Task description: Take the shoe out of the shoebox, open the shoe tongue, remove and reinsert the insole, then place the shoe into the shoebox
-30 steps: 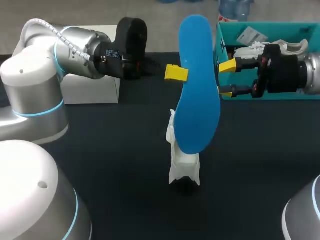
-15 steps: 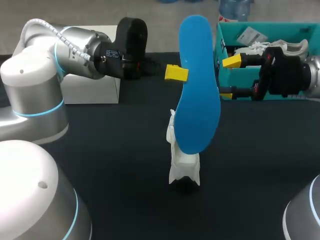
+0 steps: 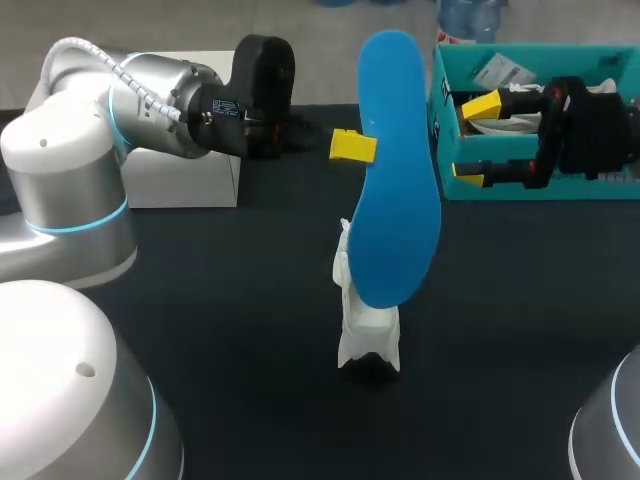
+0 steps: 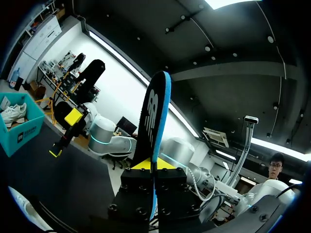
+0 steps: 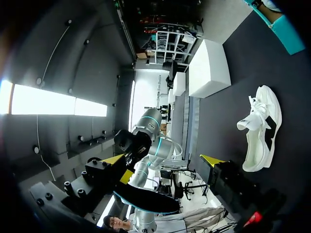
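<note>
One blue insole (image 3: 395,180) upright, clamped in left gripper (image 4: 151,165), over white shoe (image 3: 366,325) on table (image 3: 200,300); right gripper (image 3: 476,140) released, fingers apart, in the air well above teal shoebox (image 3: 545,186)

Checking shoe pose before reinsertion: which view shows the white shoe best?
Right wrist view: the white shoe shows whole, unobstructed. Head view: the blue insole hides most of it. Left wrist view: only a sliver shows.

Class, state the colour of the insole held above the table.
The insole is bright blue, clearest in the head view.
</note>
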Tool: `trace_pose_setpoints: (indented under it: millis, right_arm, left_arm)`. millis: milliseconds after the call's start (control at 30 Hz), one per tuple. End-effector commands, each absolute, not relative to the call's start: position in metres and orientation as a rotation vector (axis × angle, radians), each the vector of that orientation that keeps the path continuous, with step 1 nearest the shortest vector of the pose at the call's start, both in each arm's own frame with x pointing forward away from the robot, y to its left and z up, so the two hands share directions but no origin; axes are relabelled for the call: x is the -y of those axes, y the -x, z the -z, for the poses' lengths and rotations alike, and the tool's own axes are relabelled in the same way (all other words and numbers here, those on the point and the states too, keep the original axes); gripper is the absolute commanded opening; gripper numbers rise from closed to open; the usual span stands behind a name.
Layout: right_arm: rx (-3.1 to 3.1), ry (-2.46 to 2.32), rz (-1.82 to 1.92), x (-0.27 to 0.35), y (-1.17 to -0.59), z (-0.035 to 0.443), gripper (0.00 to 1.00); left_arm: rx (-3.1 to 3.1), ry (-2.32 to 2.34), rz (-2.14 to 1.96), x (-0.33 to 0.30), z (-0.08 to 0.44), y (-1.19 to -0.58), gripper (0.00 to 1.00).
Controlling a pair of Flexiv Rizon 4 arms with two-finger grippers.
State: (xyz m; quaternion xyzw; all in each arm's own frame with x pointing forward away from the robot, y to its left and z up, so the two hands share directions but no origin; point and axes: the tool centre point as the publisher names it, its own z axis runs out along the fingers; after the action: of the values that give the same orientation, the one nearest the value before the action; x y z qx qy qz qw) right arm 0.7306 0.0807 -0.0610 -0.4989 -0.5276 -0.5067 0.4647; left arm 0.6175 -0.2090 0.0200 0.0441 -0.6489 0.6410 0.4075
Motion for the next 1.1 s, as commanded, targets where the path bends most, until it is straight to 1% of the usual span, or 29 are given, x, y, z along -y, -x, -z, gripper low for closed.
trace_pose_setpoints:
  millis: [33, 200, 333, 467, 533, 933, 1067, 1100]
  right_arm:
    - [1.296, 1.228, 1.244, -0.081, -0.73, 0.062, 1.0]
    - [1.296, 1.228, 1.244, -0.081, -0.73, 0.062, 1.0]
    - [1.296, 1.228, 1.244, -0.081, -0.73, 0.062, 1.0]
    - [1.296, 1.228, 1.244, -0.081, -0.73, 0.062, 1.0]
    - [1.296, 1.228, 1.244, -0.081, -0.73, 0.062, 1.0]
    - [1.296, 1.228, 1.244, -0.081, -0.73, 0.062, 1.0]
    - [1.296, 1.228, 1.244, -0.081, -0.73, 0.062, 1.0]
    - [1.296, 1.228, 1.244, -0.081, -0.73, 0.062, 1.0]
  left_arm:
    - [1.718, -0.019, -1.69, 0.209, -0.015, -0.628, 0.0]
    - [2.07, 0.298, -1.895, 0.205, -0.002, -0.66, 0.0]
    - [2.144, 0.473, -2.022, 0.2, -0.001, -0.675, 0.0]
    - [2.221, 0.72, -2.044, 0.197, -0.004, -0.681, 0.0]
    - [2.248, 0.727, -1.982, 0.196, -0.009, -0.679, 0.0]
    - [2.248, 0.727, -1.982, 0.196, -0.009, -0.679, 0.0]
    - [2.32, 1.38, -2.023, 0.196, 0.011, -0.69, 0.0]
    - [2.319, 1.435, -2.024, 0.195, 0.012, -0.691, 0.0]
